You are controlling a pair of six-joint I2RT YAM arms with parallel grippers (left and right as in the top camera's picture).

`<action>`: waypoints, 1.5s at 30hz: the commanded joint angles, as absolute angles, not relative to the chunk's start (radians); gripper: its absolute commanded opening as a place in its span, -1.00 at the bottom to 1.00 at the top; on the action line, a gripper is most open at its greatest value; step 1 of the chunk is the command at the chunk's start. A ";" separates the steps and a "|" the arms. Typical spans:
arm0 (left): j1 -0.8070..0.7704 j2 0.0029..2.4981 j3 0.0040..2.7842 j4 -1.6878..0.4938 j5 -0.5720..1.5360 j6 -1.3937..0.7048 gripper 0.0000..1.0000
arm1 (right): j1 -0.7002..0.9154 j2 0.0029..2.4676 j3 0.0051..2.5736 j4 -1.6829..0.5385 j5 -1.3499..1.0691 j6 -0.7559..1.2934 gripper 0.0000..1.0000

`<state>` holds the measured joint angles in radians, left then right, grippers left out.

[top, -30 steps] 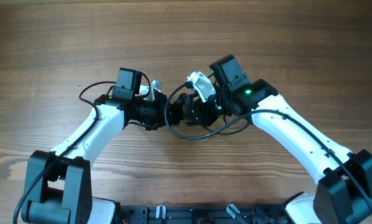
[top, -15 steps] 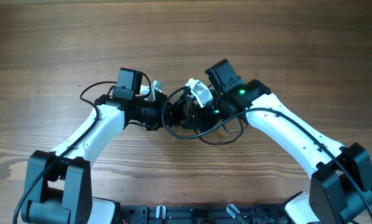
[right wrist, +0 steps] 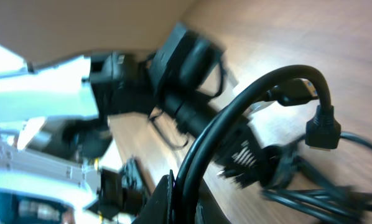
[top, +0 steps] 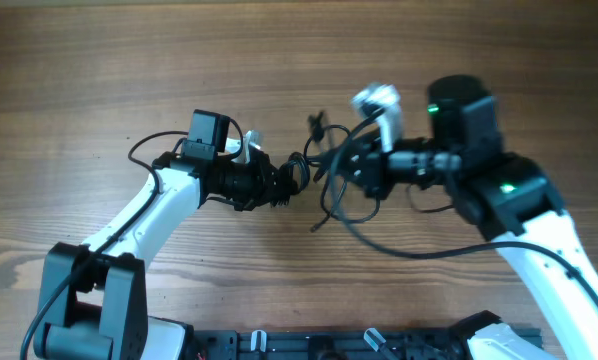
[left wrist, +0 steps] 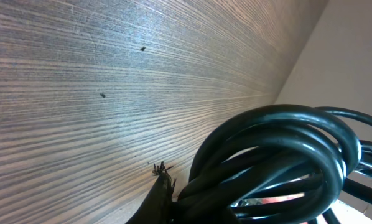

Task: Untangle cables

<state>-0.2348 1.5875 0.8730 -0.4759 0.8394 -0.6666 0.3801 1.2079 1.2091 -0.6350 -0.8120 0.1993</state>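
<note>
The cables (top: 324, 165) are thin black cords stretched between my two grippers above the wooden table (top: 279, 60). My left gripper (top: 279, 185) is shut on a bunched coil of the cables (left wrist: 285, 162), which shows in the lower right of its wrist view. My right gripper (top: 364, 170) is shut on a loop of the cables (right wrist: 236, 124) and holds it to the right of the left gripper. A small black plug end (right wrist: 323, 132) hangs from that loop. Loose loops (top: 349, 215) hang below the right gripper.
The left arm (top: 149, 215) reaches in from the lower left and the right arm (top: 519, 215) from the lower right. A thicker black arm wire (top: 144, 150) loops beside the left wrist. A black rail (top: 329, 345) runs along the table's front edge.
My right gripper has pulled away to the right and up with its cable loop, drawing the tangle out between the two grippers. The left gripper has stayed in place.
</note>
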 commanded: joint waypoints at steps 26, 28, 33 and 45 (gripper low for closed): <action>-0.231 1.462 0.878 0.278 0.842 -0.749 -0.92 | 0.059 1.612 1.236 -0.870 -0.440 0.253 0.29; -0.231 1.462 0.878 0.303 0.882 -0.749 -0.92 | 0.051 1.610 1.243 -0.869 -0.451 0.274 0.64; -0.231 1.462 0.878 0.264 0.894 -0.707 -0.92 | 0.013 1.568 1.341 -0.870 -0.592 0.258 0.65; -0.231 1.462 0.878 0.133 0.817 -0.659 -0.92 | 0.059 1.485 1.471 -0.800 -0.798 0.440 0.42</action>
